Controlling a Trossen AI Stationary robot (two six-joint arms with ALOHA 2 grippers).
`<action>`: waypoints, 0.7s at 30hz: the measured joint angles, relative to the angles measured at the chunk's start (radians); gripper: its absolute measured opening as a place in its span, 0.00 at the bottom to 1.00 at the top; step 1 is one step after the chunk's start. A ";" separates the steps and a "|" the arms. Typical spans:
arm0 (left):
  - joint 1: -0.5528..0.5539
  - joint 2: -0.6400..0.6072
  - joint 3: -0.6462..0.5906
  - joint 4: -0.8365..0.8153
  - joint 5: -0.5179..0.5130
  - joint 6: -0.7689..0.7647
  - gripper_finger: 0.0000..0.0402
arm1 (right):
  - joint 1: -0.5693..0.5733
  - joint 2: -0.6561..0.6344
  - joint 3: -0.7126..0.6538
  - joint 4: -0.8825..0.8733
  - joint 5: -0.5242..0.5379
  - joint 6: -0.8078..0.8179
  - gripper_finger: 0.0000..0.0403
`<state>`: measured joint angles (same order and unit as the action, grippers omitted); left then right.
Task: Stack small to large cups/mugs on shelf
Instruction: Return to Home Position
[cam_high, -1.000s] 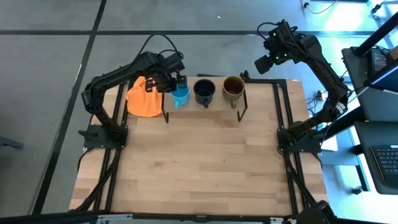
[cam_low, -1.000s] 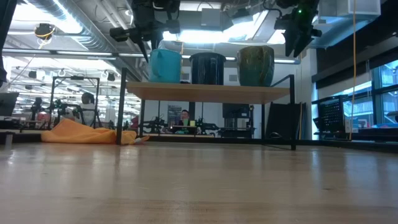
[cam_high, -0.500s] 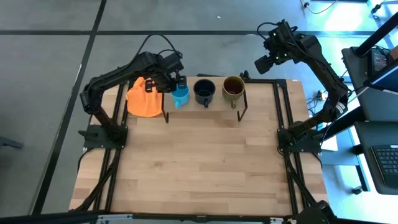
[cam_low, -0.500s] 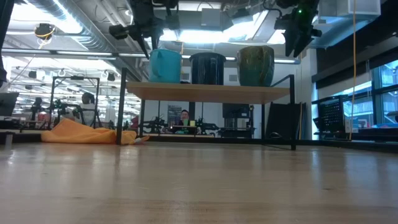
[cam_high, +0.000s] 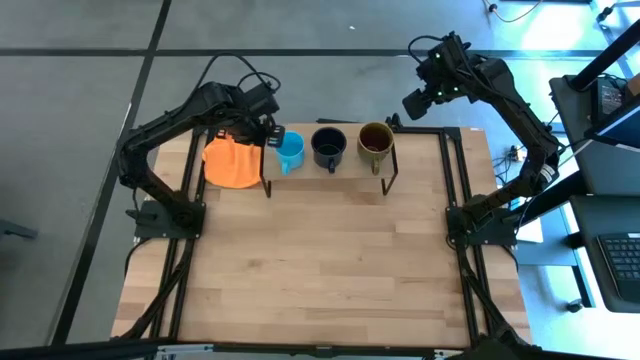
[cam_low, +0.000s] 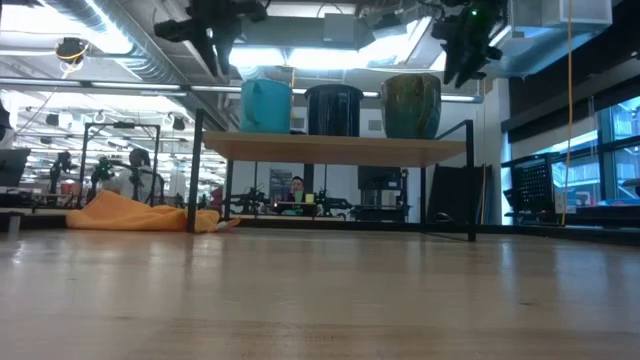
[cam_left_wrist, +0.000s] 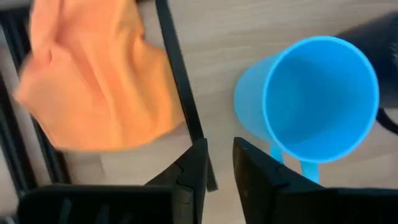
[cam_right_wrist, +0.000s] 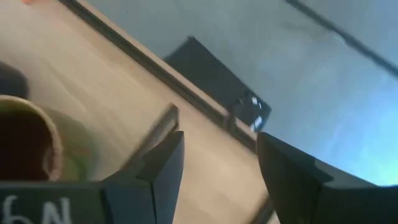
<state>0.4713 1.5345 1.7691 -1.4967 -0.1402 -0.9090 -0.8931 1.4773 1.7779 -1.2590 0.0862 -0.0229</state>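
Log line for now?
shelf: blue mug, black mug, olive mug | left gripper: slightly open, empty, beside blue mug | right gripper: open, empty, raised near olive mug

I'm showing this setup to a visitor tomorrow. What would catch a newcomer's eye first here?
Three mugs stand in a row on the shelf at the far edge of the table: light blue mug, black mug, olive-brown mug, small to large. The bright orange cloth lies by the shelf's left end, with the left gripper hovering nearby; the right gripper hangs beyond the far right corner.
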 joint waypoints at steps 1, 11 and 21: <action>-0.008 -0.005 0.000 0.000 -0.013 0.035 0.17 | 0.014 0.000 0.000 0.016 -0.003 -0.006 0.50; -0.076 -0.008 0.000 0.004 -0.037 0.352 0.15 | 0.161 0.000 0.000 0.279 -0.249 0.116 0.50; -0.119 -0.085 -0.001 0.087 -0.049 0.529 0.14 | 0.297 0.011 0.000 0.620 -0.455 0.233 0.50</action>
<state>0.3519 1.4496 1.7683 -1.4101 -0.1892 -0.3801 -0.5965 1.4887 1.7779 -0.6394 -0.3687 0.2104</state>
